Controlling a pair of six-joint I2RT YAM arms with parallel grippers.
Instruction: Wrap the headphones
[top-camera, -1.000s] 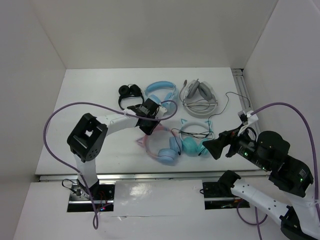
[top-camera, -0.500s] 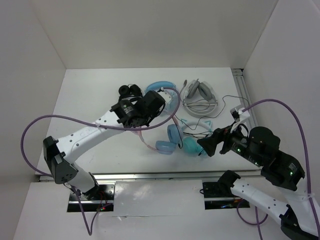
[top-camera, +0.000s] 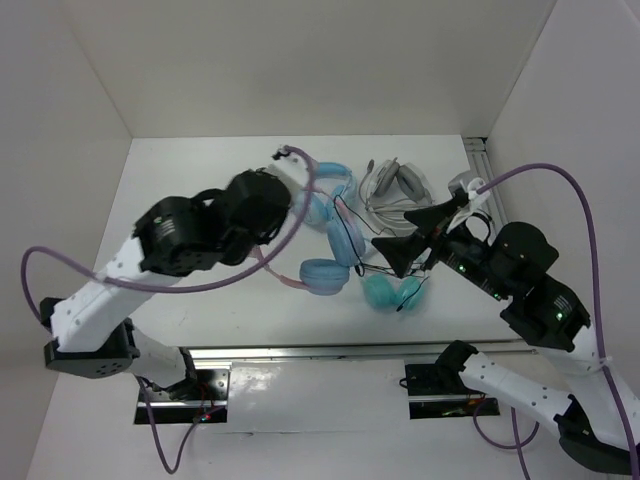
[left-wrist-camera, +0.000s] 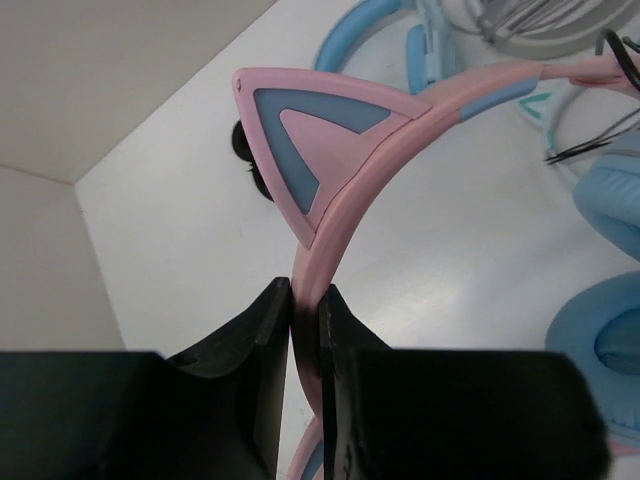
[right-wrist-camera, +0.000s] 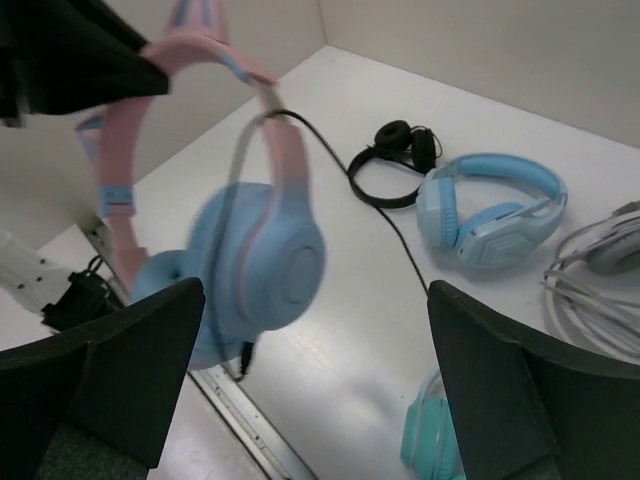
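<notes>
Because the left gripper (left-wrist-camera: 305, 300) had its jaws pinched narrow on the pink headband (left-wrist-camera: 350, 180) just below one cat ear, the headphones (right-wrist-camera: 265, 255) hung over the middle of the counter (top-camera: 180, 190), apparently clear of it, between the two arms. That hold, high on the band, seemed chosen to leave the light blue ear cups (top-camera: 323, 277) and the thin black cable (right-wrist-camera: 390, 230) free and to offer them to the other arm. The right gripper (right-wrist-camera: 315, 300) faced them with its jaws spread wide and holding nothing, one finger at either side of its own view and the nearer cup ahead of them, not touched.

From the right wrist, the band arched uppermost and the cups dangled from its ends, the outer face of one cup turned toward that camera. From above, the long axis ran from the left gripper across to the right arm, cup end leading. The cable rose in a loop beside the band and trailed down and away to the counter; it looked loose, no turn wound, and its far end could not be followed.

The other sets lay apart: a small black pair (right-wrist-camera: 395, 150), a plain light blue pair (right-wrist-camera: 490, 205) and a grey-white pair (top-camera: 400, 190) along the far side, a teal cat-ear pair (top-camera: 390, 290) below the right jaws, where the cable might snag
</notes>
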